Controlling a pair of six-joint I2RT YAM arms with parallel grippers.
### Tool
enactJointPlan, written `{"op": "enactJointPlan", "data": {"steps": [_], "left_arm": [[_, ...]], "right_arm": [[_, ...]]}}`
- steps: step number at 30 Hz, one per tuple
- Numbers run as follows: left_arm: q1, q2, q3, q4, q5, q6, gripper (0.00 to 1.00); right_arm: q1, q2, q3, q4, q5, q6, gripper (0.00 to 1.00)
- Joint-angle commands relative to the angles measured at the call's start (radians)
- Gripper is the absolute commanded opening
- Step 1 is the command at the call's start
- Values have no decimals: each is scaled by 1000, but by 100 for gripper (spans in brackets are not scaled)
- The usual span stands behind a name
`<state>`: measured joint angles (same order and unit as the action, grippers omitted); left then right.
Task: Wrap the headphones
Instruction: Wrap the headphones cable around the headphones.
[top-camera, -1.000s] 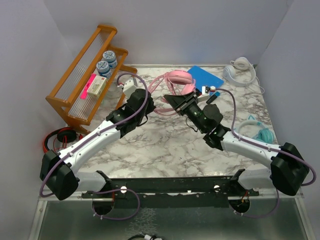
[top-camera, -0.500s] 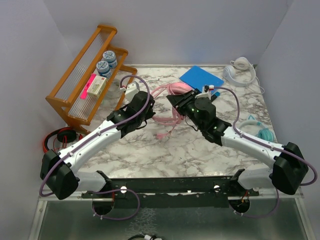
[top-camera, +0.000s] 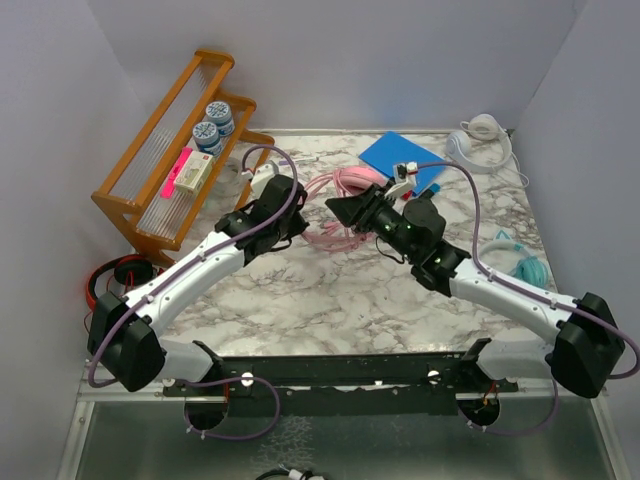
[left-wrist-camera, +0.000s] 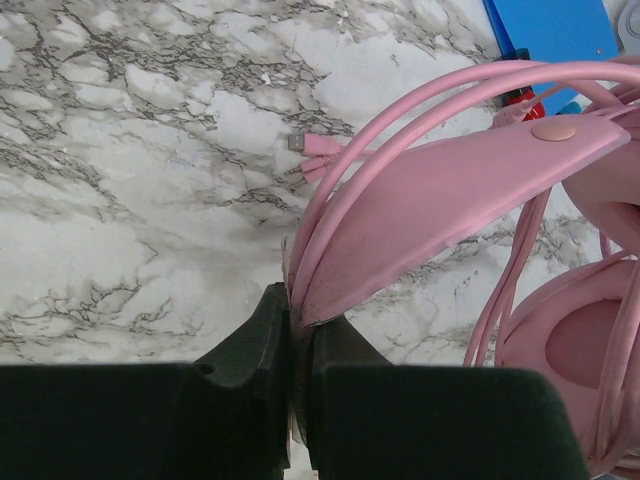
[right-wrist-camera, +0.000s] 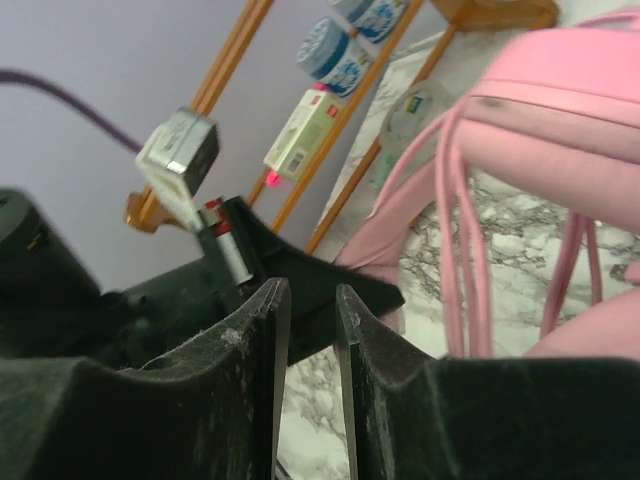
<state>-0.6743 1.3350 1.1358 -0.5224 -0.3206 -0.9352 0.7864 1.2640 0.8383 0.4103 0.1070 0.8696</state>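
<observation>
Two holds suit the pink headphones (left-wrist-camera: 590, 350): stiff headband (left-wrist-camera: 430, 200), pinched by left pincer (left-wrist-camera: 291, 305), and limp cable (left-wrist-camera: 400, 110); right pincer (right-wrist-camera: 310, 310) slightly spread.

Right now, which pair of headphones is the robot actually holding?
The pink pair, clamped in the left gripper. The white pair and teal pair lie untouched at the right.

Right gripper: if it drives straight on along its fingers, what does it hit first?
Most likely the left gripper: its black body fills the gap ahead of the right gripper. The pink headphones hang just right of that line. Depth is unclear.
</observation>
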Motion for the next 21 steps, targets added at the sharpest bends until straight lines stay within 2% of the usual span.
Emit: {"op": "enactJointPlan", "data": {"steps": [1,5,8,13,17,21], "left_arm": [[13,-38,17,80,26,13,0],[14,-60,23,79,31,53,0],[16,-79,24,78,41,78,0],[17,-94,31,73,67,89,0],[18,-94,50,64,93,103,0],[19,-95,80,47,118,115,0]], "right_arm": [[6,-58,-17,84,-212,-195,34],[7,-112,27,-21,-224,-359,39],[-8,-126,144,-246,-118,-476,40],[-125,-107,315,-443,-88,-634,40],[-298,-54,410,-530,-202,-627,40],[-469,12,442,-534,-350,-563,40]]}}
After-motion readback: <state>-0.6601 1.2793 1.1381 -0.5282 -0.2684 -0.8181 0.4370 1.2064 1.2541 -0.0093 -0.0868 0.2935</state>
